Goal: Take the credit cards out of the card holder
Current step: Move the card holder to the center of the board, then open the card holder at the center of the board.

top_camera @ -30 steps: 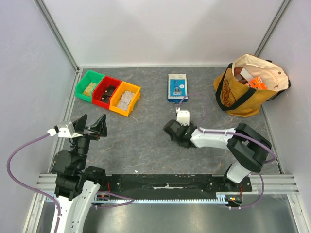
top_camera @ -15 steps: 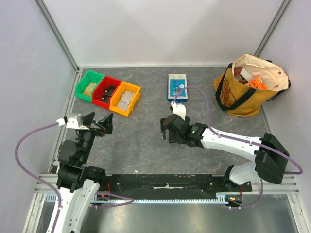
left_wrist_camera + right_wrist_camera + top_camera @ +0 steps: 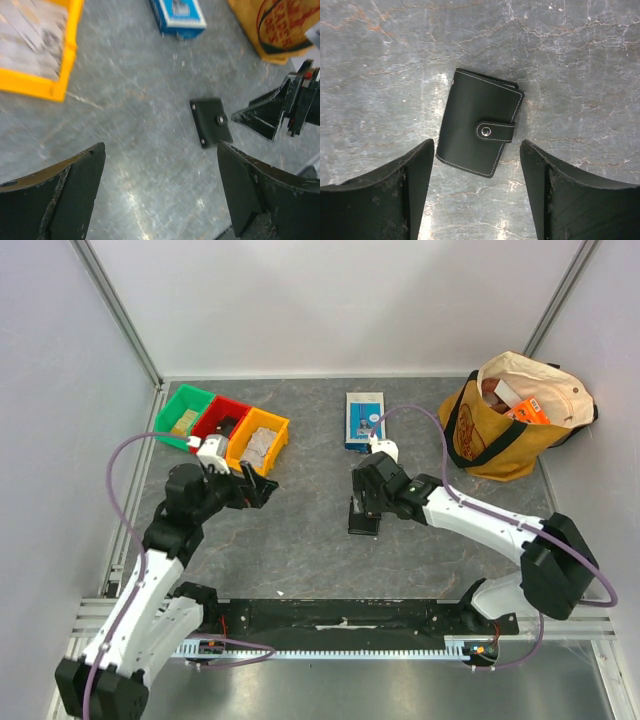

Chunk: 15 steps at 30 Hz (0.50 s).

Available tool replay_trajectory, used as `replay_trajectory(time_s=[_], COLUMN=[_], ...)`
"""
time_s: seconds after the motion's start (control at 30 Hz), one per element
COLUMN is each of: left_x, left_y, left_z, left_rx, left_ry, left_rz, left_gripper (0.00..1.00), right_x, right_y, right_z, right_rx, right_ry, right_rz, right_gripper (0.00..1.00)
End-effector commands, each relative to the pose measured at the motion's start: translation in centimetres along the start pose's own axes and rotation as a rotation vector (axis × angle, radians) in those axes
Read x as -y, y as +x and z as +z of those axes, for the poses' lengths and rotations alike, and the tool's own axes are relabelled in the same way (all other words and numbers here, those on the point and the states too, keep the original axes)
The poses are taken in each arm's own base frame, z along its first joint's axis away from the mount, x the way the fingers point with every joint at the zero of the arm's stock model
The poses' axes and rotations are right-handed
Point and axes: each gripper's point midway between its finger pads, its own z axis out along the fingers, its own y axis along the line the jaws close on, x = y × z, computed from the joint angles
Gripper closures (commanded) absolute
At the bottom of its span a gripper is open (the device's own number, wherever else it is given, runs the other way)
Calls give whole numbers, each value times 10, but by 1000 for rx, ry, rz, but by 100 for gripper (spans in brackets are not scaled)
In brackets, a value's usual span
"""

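1. Two pincers stand spread and empty. The right gripper [image 3: 476, 150] hangs directly over the flat black stitched-leather card holder [image 3: 480, 129], one finger on each side of it and neither touching. The left gripper [image 3: 161, 150], well off to the left, points across the table toward the holder with its fingers wide apart.
2. We find the holder lying flat and closed near the middle of the grey marbled tabletop [image 3: 300, 540]. It is nearer to us than the small blue-and-white box [image 3: 364, 420], and its strap is snapped shut across the front.
3. We judge the first risk to be the holder's thinness. Fingers coming straight down could scrape the stone and shove it sideways instead of catching an edge.
4. The snap is our second worry. If one pincer tugs the strap while the other does not pin the body, the whole holder may simply drag along and stay shut.
5. Once the holder is open, a careless tilt could spill the credit cards, or they could bind in their pockets.
6. The cards are hidden inside, so we cannot tell how many there are or which way they face.
7. From above, the right gripper covers the holder's far end. The left wrist view shows the holder small and blurred.
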Motion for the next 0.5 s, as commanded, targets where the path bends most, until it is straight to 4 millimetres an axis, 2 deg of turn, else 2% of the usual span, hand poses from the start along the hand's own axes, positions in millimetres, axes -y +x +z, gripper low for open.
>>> replay_trajectory(time_s=[0.0,0.13,0.23,0.37,0.47], left_x=[23,35,39,50,58], left_y=[41,78,101,121,131], left_z=[19,38,53,69,79], left_rx=[-233,-380,-449,-500,-523], left_ry=[98,101,59,60,70], left_rz=[-191,-234,-246,-270,-272], left_gripper=[2,2,4,7,9], right_x=[3,5,5,1,-3], right_y=[10,20,24,24,28], right_z=[15,31,40,46,50], right_rx=[-62,-104,-119,-134,-157], right_ry=[10,28,33,26,11], right_rz=[-55,-74,-82,-86,-86], right_gripper=[28,41,47,53,54])
